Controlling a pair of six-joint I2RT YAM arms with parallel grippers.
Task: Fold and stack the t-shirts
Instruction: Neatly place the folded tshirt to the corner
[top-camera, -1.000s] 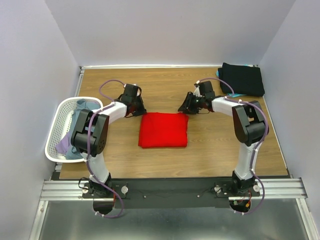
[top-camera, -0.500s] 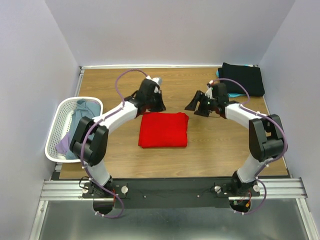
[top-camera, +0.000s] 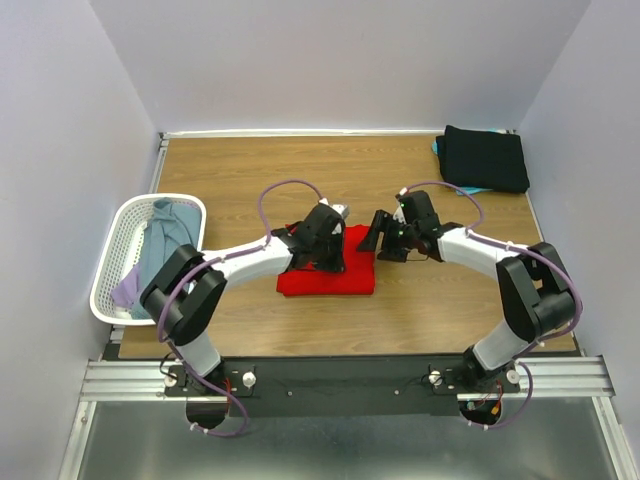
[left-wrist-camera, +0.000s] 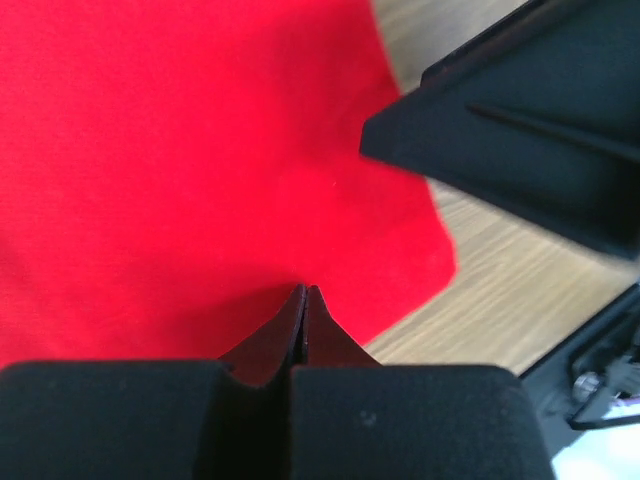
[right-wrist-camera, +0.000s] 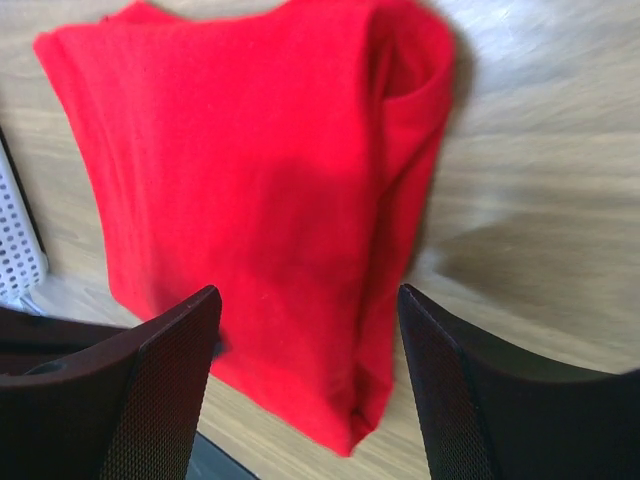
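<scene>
Red first: looking at the red shirt (top-camera: 325, 272), folded into a rough square and lying mid-table (top-camera: 230, 170), w/ a black shirt (top-camera: 485, 158) sitting folded at the far right corner over a sliver of teal cloth (top-camera: 438, 147), and a grey-blue shirt (top-camera: 165, 245) waiting in the basket (top-camera: 104, 282) on the left. Seeing the left gripper (left-wrist-camera: 304, 300) w/ jaws pressed together on nothing, tips hovering at or touching the red cloth right of its middle; can't tell which. Seeing the right gripper (right-wrist-camera: 305, 298) w/ jaws spread wide just above the red cloth's far right corner, gripping nothing. Judging the next step as picking up the folded square & carrying it over to the black one. Worrying abt: pinching only the top layer, given a puffy, loosely rolled edge in the right wrist view, so prob unfolding on the lift; dragging the cloth sideways w/ the closed left tips and wrinkling the fold; crowding both grippers over one side, v. close together, so poss knocking fingers; lifting from one side only, letting the far half droop & the square fall open before reaching the stack.
</scene>
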